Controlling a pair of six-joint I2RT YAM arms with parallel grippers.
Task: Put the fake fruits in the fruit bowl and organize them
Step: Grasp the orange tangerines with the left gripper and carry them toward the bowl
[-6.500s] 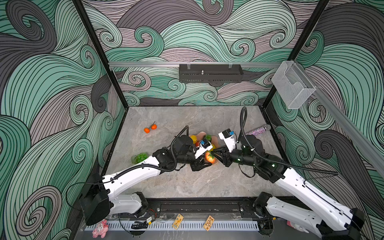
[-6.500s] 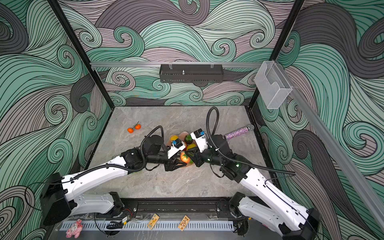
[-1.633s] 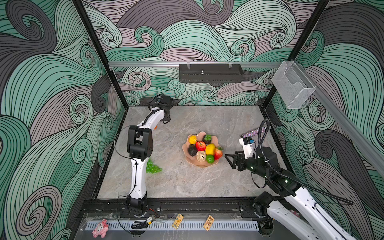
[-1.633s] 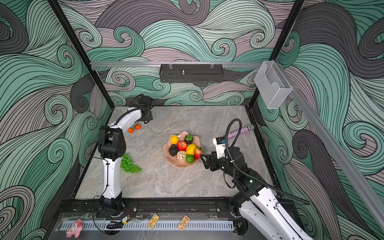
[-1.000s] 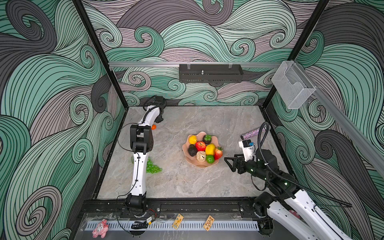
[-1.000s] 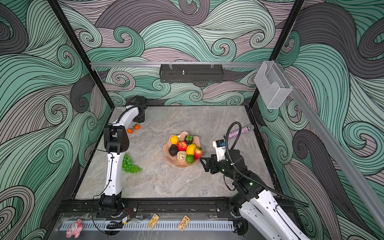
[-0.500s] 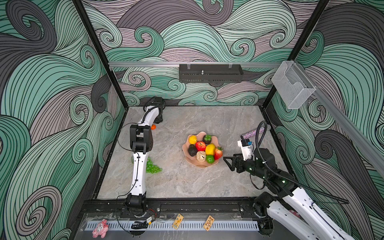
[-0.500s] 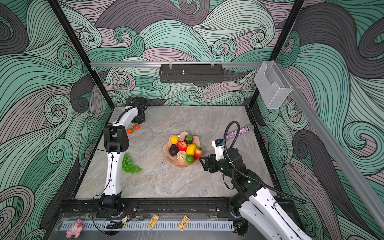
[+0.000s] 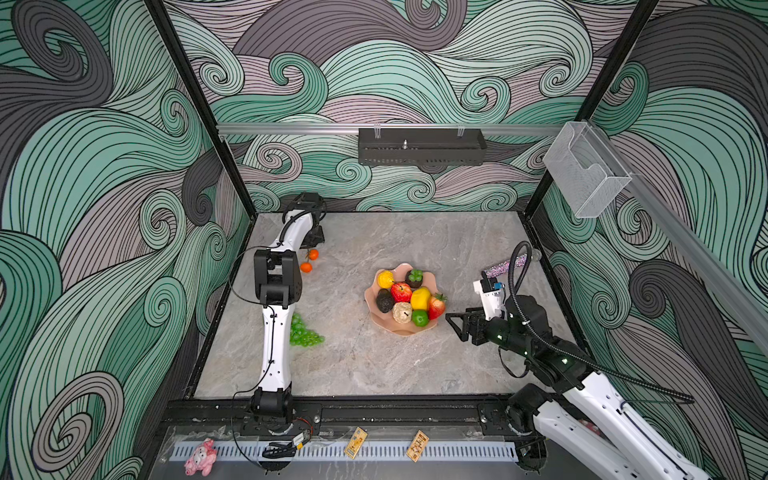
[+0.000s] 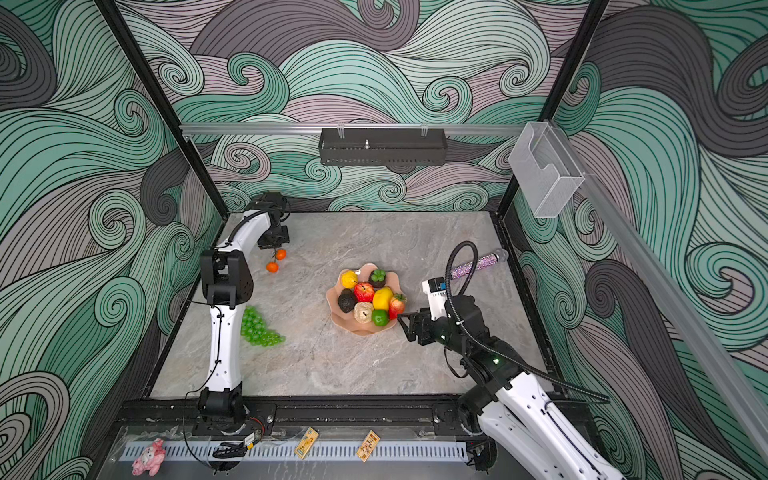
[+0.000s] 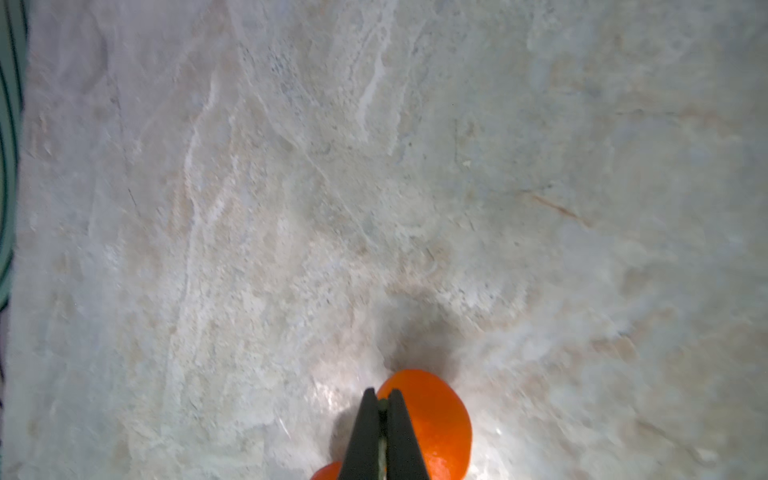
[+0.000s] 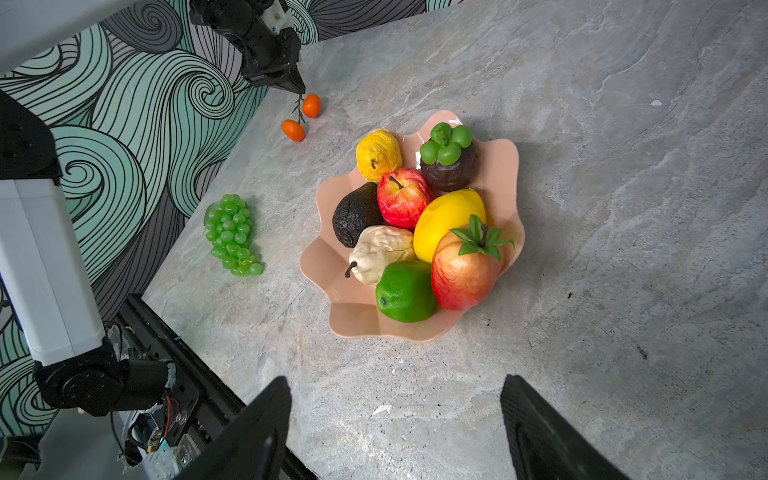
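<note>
The salmon-pink fruit bowl [image 9: 399, 330] [image 10: 361, 330] [image 12: 357, 320] holds several fake fruits, among them a red apple [image 12: 401, 197], lemon [image 12: 446, 222], pear [image 12: 463, 272], lime [image 12: 405, 293] and avocado [image 12: 353, 216]. Two stemmed oranges [image 9: 309, 261] [image 10: 276, 261] [image 11: 436, 415] [image 12: 301, 118] lie at the far left of the table. My left gripper [image 9: 310, 247] [image 10: 275, 248] [image 11: 380, 392] is shut on their green stem from above. A green grape bunch [image 9: 305, 334] [image 12: 232, 235] lies beside the left arm. My right gripper [image 9: 455, 326] [image 10: 405, 327] [image 12: 395, 378] hangs open and empty, just right of the bowl.
A glittery purple cylinder [image 9: 505, 266] [image 10: 478, 262] lies at the right wall behind the right arm. The left arm's elbow [image 9: 276, 278] stands tall between the grapes and the oranges. A clear box [image 9: 586, 174] and a black shelf [image 9: 422, 146] hang on the walls.
The left gripper's jaws have closed over the oranges' stem. The right gripper has edged slightly nearer the bowl.
</note>
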